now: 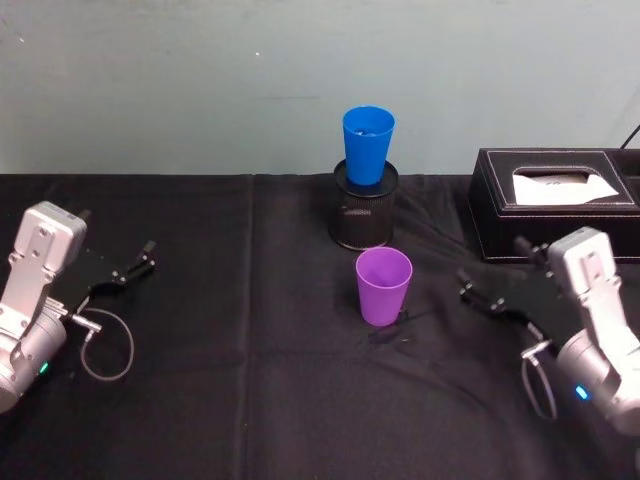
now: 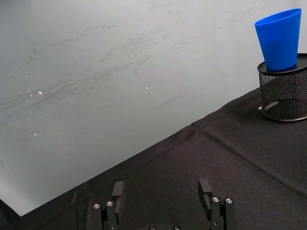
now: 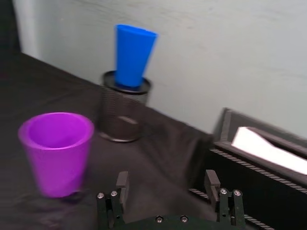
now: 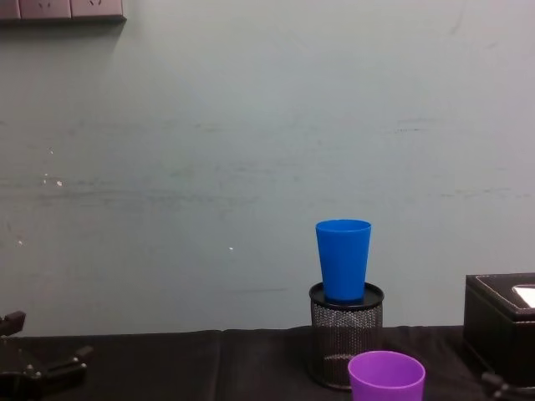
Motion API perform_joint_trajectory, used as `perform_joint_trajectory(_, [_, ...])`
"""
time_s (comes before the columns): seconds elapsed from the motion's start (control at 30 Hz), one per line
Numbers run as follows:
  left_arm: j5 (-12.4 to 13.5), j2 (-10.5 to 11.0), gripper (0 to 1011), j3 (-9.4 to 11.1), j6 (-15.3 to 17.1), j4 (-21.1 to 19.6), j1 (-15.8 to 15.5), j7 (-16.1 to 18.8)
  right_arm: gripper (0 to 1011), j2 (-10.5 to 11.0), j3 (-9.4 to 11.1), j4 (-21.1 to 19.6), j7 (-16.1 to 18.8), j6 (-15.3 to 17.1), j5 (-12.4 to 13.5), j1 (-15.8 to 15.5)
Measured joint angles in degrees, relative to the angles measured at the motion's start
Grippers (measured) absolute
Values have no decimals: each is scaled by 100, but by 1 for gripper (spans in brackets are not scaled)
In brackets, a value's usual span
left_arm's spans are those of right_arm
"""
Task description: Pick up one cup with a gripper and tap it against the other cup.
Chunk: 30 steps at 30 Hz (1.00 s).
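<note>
The purple cup (image 1: 384, 285) stands upright on the black cloth at the table's middle, also seen in the right wrist view (image 3: 57, 152) and the chest view (image 4: 386, 378). Behind it the blue cup (image 1: 367, 143) sits upright on an upturned black mesh pen holder (image 1: 363, 212); the blue cup (image 2: 279, 38) (image 3: 132, 55) (image 4: 343, 259) shows in the other views too. My right gripper (image 1: 492, 282) (image 3: 167, 184) is open, low over the cloth to the right of the purple cup and apart from it. My left gripper (image 1: 135, 262) (image 2: 160, 191) rests open at the far left.
A black tissue box (image 1: 556, 200) with a white tissue stands at the back right, just behind my right arm. A pale wall (image 4: 251, 150) closes off the table's far edge. Cables loop beside each wrist.
</note>
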Motion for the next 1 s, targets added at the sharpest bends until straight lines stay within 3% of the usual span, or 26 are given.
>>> perform_joint_trajectory(0.2, [0,0,1000,0,0,0,0,0,1000,-149,-111,-246,227,70,76,-273])
perform_joint_trajectory(0.43, [0,0,1000,0,0,0,0,0,1000,-400,-222,-308,455,76,102,-347])
perform_joint_trajectory(0.8, [0,0,1000,0,0,0,0,0,1000,-1189,-243,533,628,-213,138,135])
perform_joint_trajectory(1.0, [0,0,1000,0,0,0,0,0,982,-1466,-223,908,699,-352,83,339])
